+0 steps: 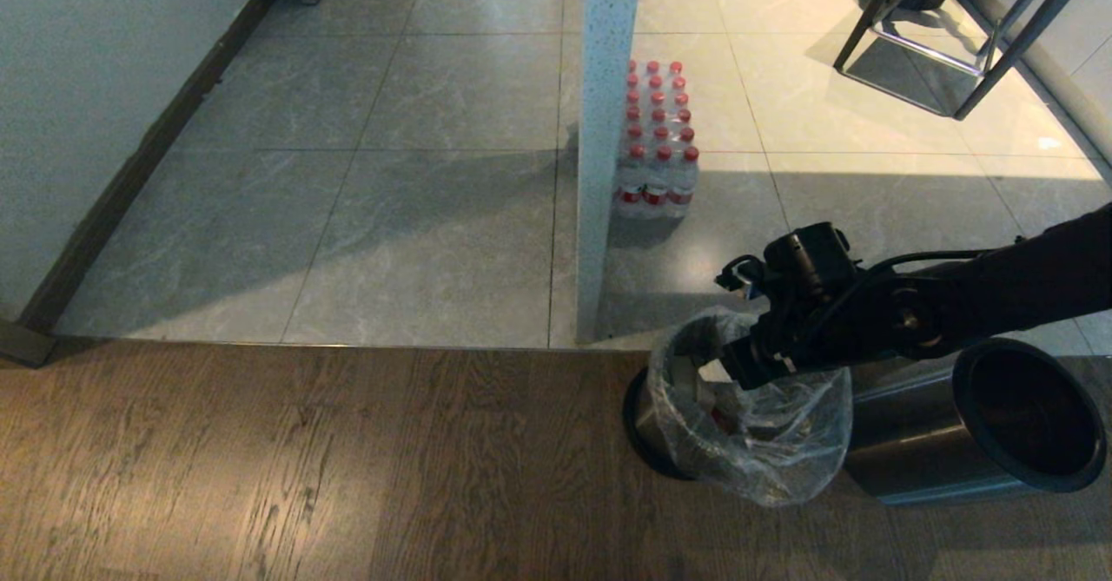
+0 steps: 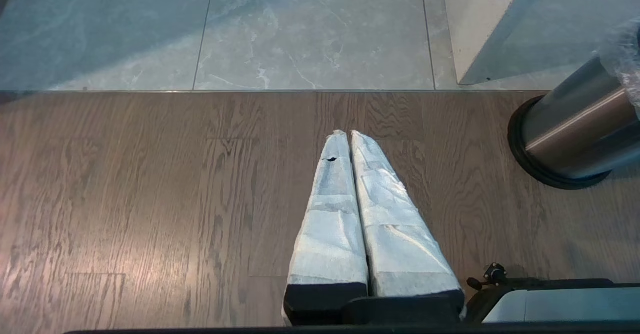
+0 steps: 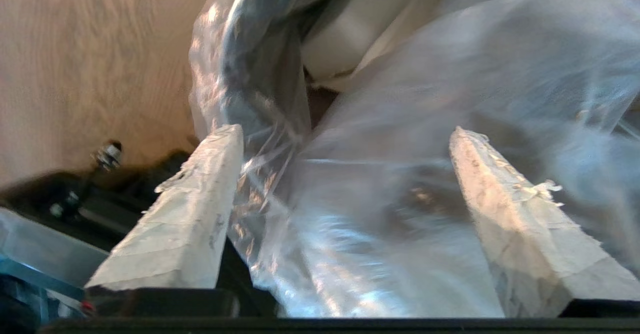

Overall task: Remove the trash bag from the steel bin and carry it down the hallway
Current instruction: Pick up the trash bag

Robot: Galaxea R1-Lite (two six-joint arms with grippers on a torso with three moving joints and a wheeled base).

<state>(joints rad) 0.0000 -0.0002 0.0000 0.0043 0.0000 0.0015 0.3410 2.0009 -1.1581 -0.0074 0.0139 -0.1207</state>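
Trash bag (image 1: 764,442) draped over the steel bin (image 1: 647,425) on the wood floor (image 1: 304,468), its film lying between the wide-spread fingers of the right gripper (image 3: 345,154); closing on too little film risks slippage or tearing.

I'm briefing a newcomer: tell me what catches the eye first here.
The right end effector, open, hangs over the mouth of the crinkled trash bag, which lines a steel bin on the wood floor. A second steel bin stands upright beside it. Behind, a pack of red-capped bottles stands against a white pillar.
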